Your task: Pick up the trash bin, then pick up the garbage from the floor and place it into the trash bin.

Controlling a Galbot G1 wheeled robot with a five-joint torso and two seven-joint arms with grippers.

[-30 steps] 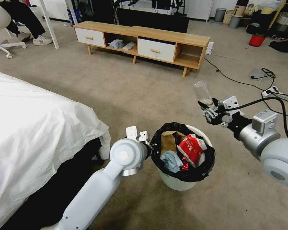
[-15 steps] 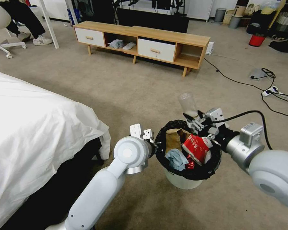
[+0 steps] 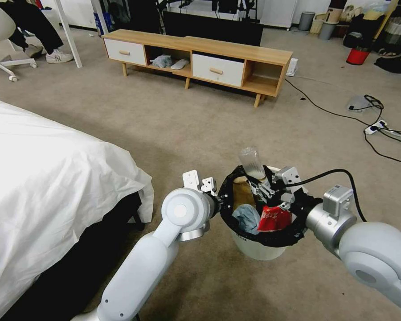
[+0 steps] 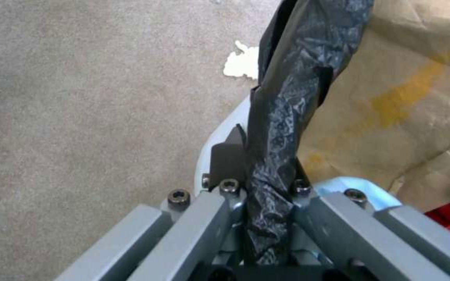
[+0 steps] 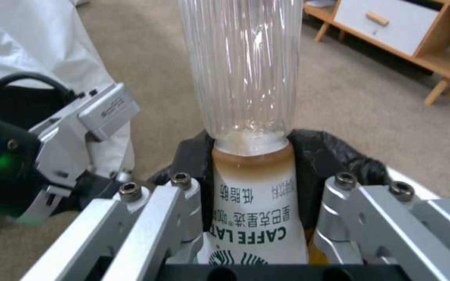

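While the left claw (image 4: 269,203) pinches the round white black-lined plastic trash bin's (image 3: 258,249) rim, the right claw (image 3: 263,191) grips a clear ribbed plastic bottle (image 3: 252,163) above it.

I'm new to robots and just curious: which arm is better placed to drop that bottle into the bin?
The right. Its gripper already holds the bottle above the trash bin. The left gripper is clamped on the bin's black bag, holding it up.
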